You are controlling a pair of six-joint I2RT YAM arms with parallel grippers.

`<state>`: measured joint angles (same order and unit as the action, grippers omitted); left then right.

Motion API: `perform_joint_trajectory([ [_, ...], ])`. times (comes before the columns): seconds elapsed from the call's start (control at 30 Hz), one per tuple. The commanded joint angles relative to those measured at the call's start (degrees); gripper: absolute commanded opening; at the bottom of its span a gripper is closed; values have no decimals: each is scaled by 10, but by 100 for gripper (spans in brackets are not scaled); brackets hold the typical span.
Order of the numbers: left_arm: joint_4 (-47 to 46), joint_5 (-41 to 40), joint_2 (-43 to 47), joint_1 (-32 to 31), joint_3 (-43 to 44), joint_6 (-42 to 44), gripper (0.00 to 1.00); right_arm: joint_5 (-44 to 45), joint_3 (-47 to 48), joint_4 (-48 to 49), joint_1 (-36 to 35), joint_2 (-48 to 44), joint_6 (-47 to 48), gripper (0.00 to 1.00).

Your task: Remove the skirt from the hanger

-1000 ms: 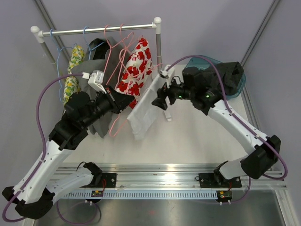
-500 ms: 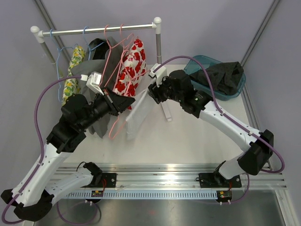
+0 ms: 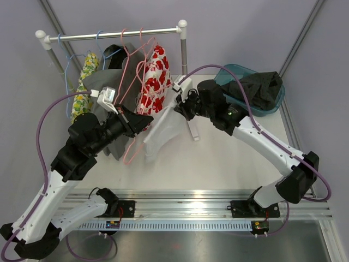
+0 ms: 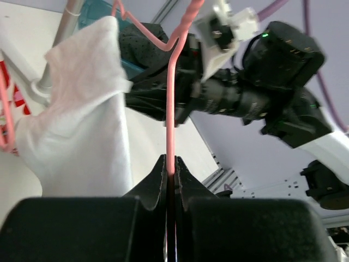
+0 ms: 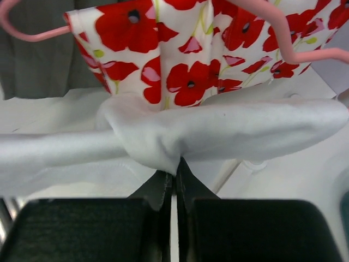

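Clamps the thin wire of the pink hanger [image 4: 171, 109] in the left gripper [image 4: 170, 165], fingers pressed together on it, high over the table [image 3: 229, 158] in front of the clothes rail [image 3: 117, 34]. Pinches a fold of the white skirt [image 5: 229, 128] with the right gripper [image 5: 174, 168], jaws shut tight on the cloth just below the red poppy-print garment [image 5: 163, 49]. Holds the skirt up by that fold, the rest draped down and leftward to the table, close beside the hanger. Impossible to tell from these views: skirt on or off the hanger. Behind the right arm, a teal basket [image 3: 232, 70] of dark clothing
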<state>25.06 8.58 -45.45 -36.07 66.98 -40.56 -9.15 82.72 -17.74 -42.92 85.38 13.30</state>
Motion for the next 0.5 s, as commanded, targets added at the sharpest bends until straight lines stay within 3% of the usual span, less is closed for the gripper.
perform_joint_trajectory([
  [0.0,-5,-51,10,-2,-7,48,0,-81,83,-67,26,-65,15,0],
  [0.23,13,-83,-28,-2,-54,91,0,-339,198,-186,135,-94,-7,0],
  [0.47,17,-117,-9,-2,-67,120,0,-323,188,-225,238,-135,18,0],
])
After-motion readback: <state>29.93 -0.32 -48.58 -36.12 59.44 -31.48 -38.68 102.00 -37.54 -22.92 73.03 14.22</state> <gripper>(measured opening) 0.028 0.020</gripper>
